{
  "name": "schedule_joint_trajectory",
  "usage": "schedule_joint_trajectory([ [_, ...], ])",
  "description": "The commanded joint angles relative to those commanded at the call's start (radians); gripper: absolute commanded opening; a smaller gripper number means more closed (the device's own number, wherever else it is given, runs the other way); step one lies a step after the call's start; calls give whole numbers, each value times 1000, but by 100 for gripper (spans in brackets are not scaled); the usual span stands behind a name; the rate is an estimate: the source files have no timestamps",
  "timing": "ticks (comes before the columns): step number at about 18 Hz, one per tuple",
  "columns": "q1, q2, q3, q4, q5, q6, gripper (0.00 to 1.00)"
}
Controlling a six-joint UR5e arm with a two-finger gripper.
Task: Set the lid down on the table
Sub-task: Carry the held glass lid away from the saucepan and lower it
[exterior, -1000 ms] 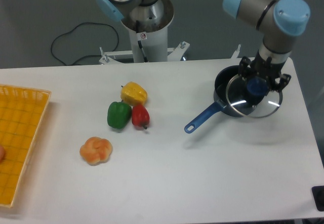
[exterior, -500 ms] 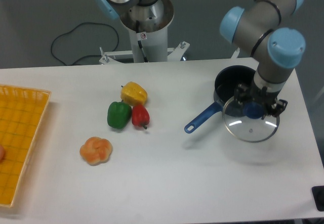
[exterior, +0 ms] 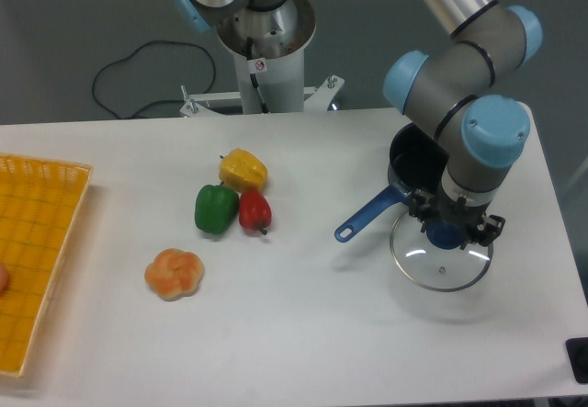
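One fixed camera is all I have, looking down on the table (exterior: pixel 303 352) from its front edge. My gripper (exterior: pixel 447 234) points straight down near the right edge, about halfway between front and back, and its fingers are pinched onto the blue knob of the lid (exterior: pixel 441 260). That glass disc with its silver rim lies roughly level under the tool; it hangs above the white surface, and a soft shadow falls on the tabletop in front of it. Its back rim overlaps the saucepan (exterior: pixel 411 163) from my angle, and the arm hides most of the pot.

That dark blue saucepan sits toward the back right corner, with its long blue handle (exterior: pixel 369 214) pointing toward the middle of the tabletop and the front.

Left of centre I see three peppers bunched together: a yellow pepper (exterior: pixel 243 169) furthest back, a green pepper (exterior: pixel 216 209) in front of it and a red pepper (exterior: pixel 254 211) touching the green one's right side. An orange bun-shaped item (exterior: pixel 175 274) lies nearer the front, apart from them. A yellow mesh tray (exterior: pixel 32 260) occupies the left edge, cut off by my view.
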Motion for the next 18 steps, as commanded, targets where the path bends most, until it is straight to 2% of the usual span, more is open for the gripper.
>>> schedule_joint_trajectory([
  [11,-54,-57,3,61,-3,-107,61],
  [18,-65,-89,3,66,-8,-120,61],
])
